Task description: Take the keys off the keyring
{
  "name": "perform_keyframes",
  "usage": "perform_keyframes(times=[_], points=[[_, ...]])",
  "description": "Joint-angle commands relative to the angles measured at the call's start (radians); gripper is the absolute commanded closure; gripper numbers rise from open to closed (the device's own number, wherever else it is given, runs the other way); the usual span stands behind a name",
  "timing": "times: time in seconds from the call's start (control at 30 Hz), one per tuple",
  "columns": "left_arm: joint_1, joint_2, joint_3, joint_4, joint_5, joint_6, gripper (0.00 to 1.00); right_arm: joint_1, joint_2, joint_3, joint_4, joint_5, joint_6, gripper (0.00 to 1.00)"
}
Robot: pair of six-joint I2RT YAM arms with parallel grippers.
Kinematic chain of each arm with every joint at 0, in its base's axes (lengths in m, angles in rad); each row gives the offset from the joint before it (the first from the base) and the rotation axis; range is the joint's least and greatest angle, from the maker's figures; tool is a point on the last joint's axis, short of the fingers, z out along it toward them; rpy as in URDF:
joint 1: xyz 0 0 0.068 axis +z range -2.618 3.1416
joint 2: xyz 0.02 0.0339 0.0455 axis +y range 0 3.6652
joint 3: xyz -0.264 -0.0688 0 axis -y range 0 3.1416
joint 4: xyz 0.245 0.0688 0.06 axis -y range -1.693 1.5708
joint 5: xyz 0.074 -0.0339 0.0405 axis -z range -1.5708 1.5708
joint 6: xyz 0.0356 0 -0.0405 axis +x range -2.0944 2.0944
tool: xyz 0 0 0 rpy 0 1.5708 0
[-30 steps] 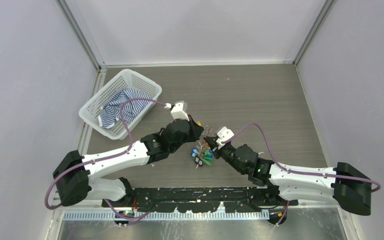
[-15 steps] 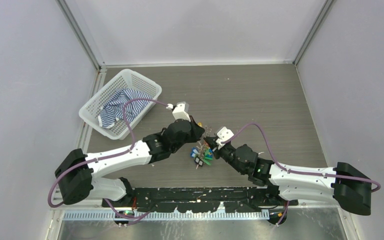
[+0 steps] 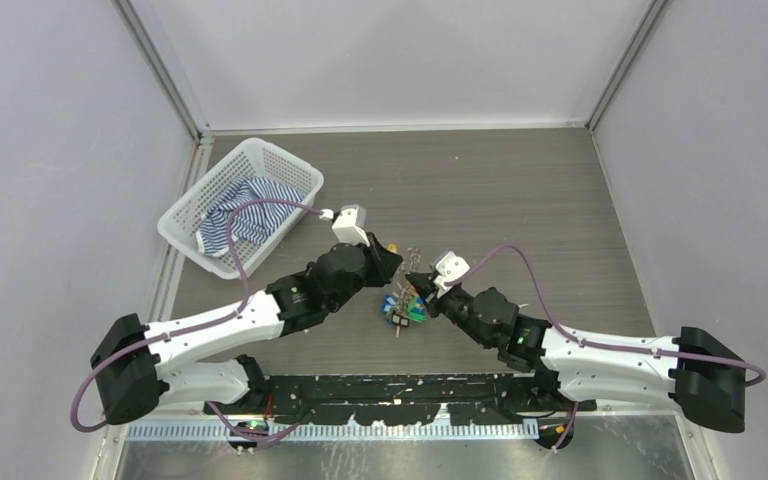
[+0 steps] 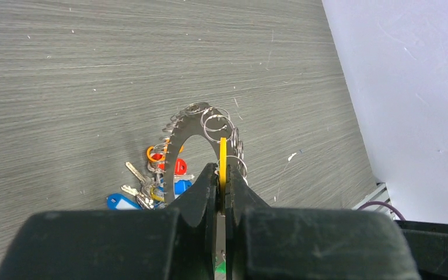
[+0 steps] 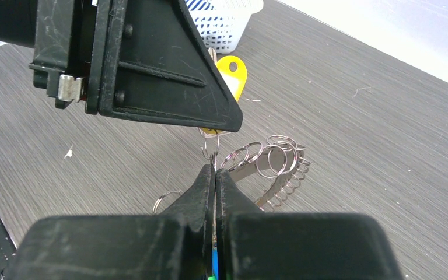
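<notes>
Yellow plastic key tag [image 4: 223, 160] sits clamped in the left pincer [image 4: 221, 176]. The right pincer [image 5: 214, 170] meets it tip to tip, jaws pressed tight on a small silvery wire loop [image 5: 210, 153] under that tag. Beyond, the toothed silvery metal keyring [image 4: 175, 131] arches up; its coloured-headed keys [image 4: 151, 186] hang in the air over the middle of the grey wood-grain bench [image 3: 520, 200]. A white plastic basket [image 3: 185, 215] of striped cloth [image 3: 245, 205] stands at the far left corner.
</notes>
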Motion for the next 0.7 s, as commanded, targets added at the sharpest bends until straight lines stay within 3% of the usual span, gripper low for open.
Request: perform_keyframes(times=[0.0, 0.67], points=[[0.023, -0.062, -0.019, 0.054, -0.148, 0.098, 1.00, 0.003, -0.006, 0.038, 0.029, 0.026, 0.015, 0.99], [0.014, -0.145, -0.023, 0.186, -0.114, 0.163, 1.00, 0.002, 0.089, 0.035, 0.027, 0.067, 0.058, 0.99]])
